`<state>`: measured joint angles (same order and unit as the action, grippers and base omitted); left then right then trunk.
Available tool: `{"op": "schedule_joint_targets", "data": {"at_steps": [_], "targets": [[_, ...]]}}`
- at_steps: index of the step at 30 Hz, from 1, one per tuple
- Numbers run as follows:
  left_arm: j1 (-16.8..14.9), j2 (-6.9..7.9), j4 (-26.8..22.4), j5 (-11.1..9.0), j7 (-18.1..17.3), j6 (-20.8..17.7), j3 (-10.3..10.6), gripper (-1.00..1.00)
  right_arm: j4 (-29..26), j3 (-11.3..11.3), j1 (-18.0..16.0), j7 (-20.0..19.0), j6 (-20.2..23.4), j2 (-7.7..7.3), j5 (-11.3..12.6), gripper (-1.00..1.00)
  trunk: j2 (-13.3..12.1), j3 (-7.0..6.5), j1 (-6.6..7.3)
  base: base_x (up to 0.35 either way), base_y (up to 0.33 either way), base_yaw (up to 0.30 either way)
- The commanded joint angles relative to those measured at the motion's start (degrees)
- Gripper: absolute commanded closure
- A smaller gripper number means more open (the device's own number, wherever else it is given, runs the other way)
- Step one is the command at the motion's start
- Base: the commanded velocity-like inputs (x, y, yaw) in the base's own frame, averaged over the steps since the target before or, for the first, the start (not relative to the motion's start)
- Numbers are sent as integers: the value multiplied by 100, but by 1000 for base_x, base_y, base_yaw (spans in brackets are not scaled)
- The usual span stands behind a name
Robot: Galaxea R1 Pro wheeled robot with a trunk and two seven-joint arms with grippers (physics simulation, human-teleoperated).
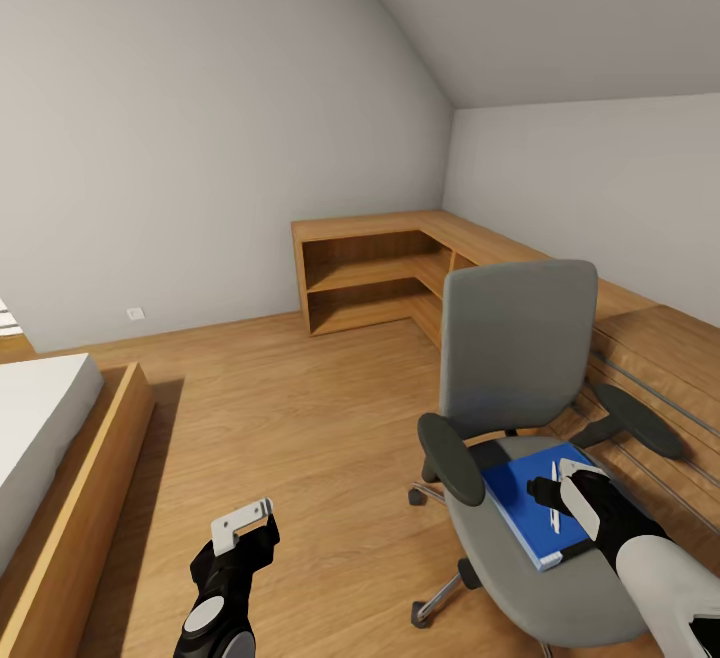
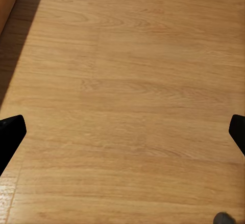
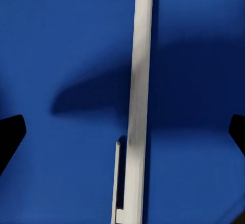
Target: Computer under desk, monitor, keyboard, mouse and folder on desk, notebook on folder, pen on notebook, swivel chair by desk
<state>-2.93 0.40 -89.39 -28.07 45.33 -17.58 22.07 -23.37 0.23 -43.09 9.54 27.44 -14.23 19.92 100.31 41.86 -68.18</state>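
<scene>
My right gripper (image 1: 568, 486) hovers over the pen (image 3: 139, 101) on the folder (image 1: 530, 503) on the chair (image 1: 520, 358) — fingers spread. Left gripper (image 1: 245, 523) over floor (image 2: 132, 81), spread.

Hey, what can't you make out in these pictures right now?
- Head view: the right gripper covers part of the pen and the folder.
- Head view: the swivel chair is cut off by the bottom edge.
- Right wrist view: the pen runs past the picture's edges.

head overview, wrist closeups (shared pen (image 3: 138, 101))
</scene>
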Motion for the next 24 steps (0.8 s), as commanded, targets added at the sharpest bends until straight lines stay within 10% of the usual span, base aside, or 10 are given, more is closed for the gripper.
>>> {"op": "schedule_joint_targets", "data": {"at_steps": [1,24], "targets": [[-6,4,-8,-23,40,-26,12,-100,-14,3,-1,39,24,-1,57,-100,3,5,0,0,0,0],[-6,4,-8,-23,46,-26,74,-100,-18,3,1,36,24,-1,55,-100,163,77,-87,0,0,0]]}}
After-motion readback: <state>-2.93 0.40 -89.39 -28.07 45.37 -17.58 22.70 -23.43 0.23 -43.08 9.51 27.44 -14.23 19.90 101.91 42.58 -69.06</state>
